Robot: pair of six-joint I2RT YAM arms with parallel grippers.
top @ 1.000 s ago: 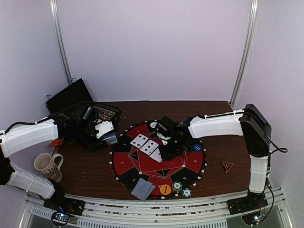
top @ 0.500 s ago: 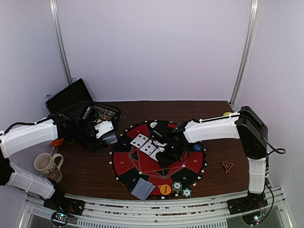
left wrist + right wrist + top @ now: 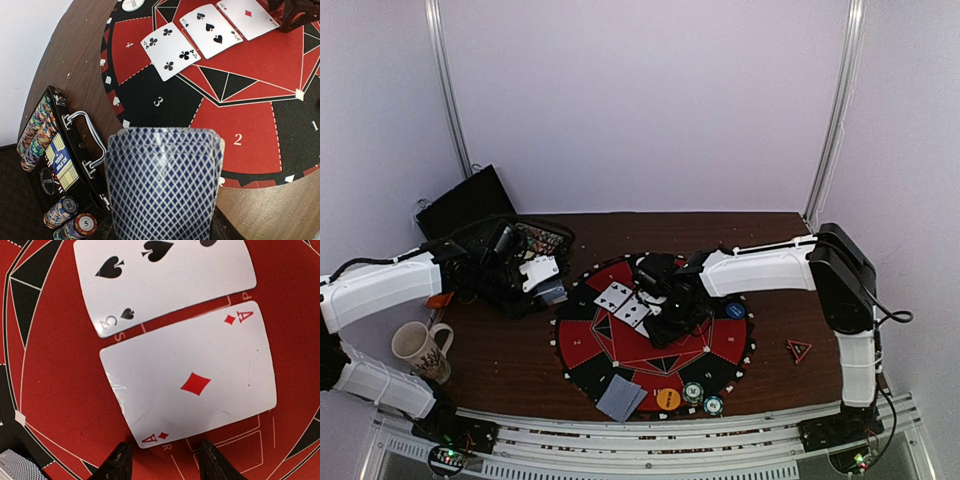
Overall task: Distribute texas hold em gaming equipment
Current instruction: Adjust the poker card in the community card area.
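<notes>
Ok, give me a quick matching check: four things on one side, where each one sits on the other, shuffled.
Things:
1. ace of diamonds
2. deck
3. mug
4. orange disc

Places:
A. held in the left end effector
B. on the table, left of the mat
C. near edge of the mat, beside the chip stacks
D. face up just ahead of the open right end effector

Pairs: 1-D, 2-A, 3-B, 4-C
</notes>
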